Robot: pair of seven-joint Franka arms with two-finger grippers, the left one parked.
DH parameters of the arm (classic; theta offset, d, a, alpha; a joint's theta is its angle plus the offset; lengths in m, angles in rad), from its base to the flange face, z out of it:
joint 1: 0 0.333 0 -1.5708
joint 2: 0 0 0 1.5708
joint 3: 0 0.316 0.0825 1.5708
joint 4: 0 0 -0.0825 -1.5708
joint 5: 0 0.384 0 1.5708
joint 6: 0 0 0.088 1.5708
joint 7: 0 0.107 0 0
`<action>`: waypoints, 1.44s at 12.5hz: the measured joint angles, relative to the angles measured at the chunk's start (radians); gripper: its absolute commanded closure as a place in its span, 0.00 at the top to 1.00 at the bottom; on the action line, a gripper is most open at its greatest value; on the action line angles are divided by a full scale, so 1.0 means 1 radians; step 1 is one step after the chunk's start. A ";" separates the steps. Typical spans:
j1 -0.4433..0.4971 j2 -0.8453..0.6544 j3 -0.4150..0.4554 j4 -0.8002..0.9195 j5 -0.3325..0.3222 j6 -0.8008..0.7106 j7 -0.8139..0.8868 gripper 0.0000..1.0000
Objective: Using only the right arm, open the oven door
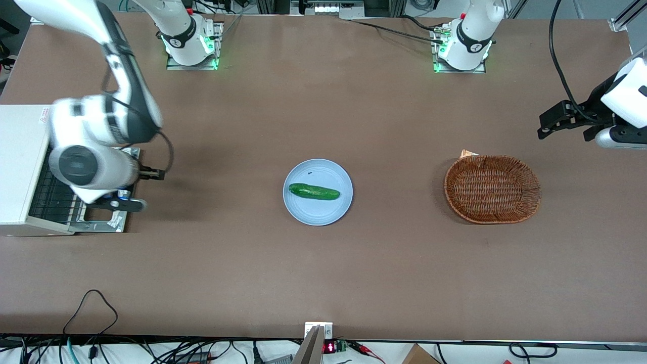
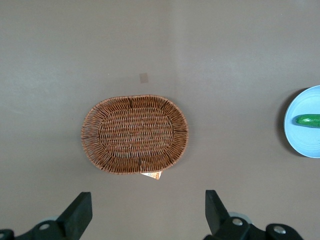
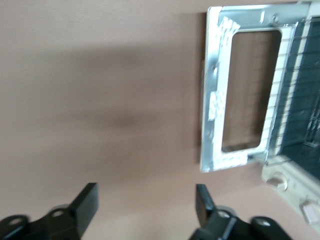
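The off-white oven (image 1: pixel 20 167) stands at the working arm's end of the table, its wire rack (image 1: pixel 53 194) exposed. The oven door (image 1: pixel 98 225) is swung down and lies about flat in front of the oven. In the right wrist view the door's silver frame (image 3: pixel 215 100) surrounds a see-through window, with the rack (image 3: pixel 305 100) and a cream knob (image 3: pixel 276 181) beside it. The white right arm (image 1: pixel 96 146) hangs over the door. Its gripper (image 1: pixel 129 203) is at the door's outer edge. In the wrist view the gripper (image 3: pixel 145 207) is open and empty over bare table, apart from the door.
A light blue plate (image 1: pixel 336 207) with a green cucumber (image 1: pixel 313 191) sits mid-table. A brown wicker basket (image 1: pixel 493 189) lies toward the parked arm's end; it also shows in the left wrist view (image 2: pixel 135 134).
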 measured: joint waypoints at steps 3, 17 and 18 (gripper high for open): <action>-0.064 -0.070 -0.001 0.063 0.140 -0.087 -0.061 0.99; 0.018 -0.338 -0.155 -0.032 0.263 -0.079 -0.179 0.99; 0.032 -0.361 -0.164 -0.070 0.258 -0.045 -0.179 0.99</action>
